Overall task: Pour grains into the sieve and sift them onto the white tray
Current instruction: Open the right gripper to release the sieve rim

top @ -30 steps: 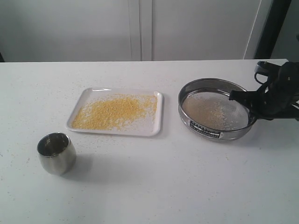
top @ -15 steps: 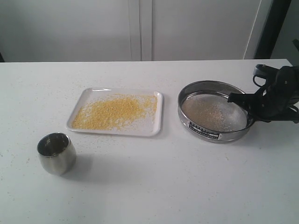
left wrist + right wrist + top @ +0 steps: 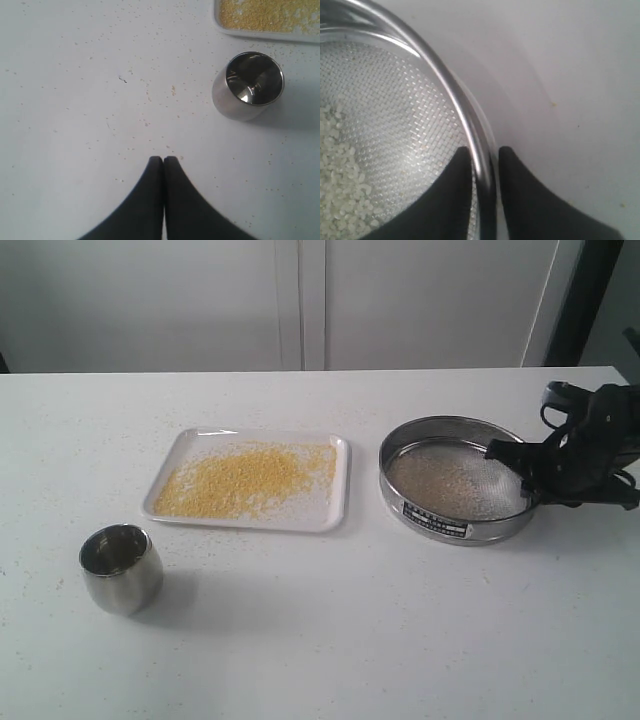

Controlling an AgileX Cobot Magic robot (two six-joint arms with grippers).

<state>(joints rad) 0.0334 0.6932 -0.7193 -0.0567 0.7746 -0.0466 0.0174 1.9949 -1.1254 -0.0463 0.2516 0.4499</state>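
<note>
Since the right gripper (image 3: 484, 148) straddles the sieve (image 3: 500, 530) rim, jaws parted and gripping nothing, a skewed retreat could drag it; the left gripper (image 3: 163, 162) is closed, empty.

The left gripper (image 3: 163, 159) has two matte black fingers (image 3: 145, 200), broad at the root and curving in to narrow, blunt tips. The right gripper (image 3: 481, 150) has the same smooth black fingers (image 3: 525, 200). Behind those fingers the right arm (image 3: 590, 445) is a bulky black housing, with what looks like a dark cable loop (image 3: 553, 395) at its rear.
</note>
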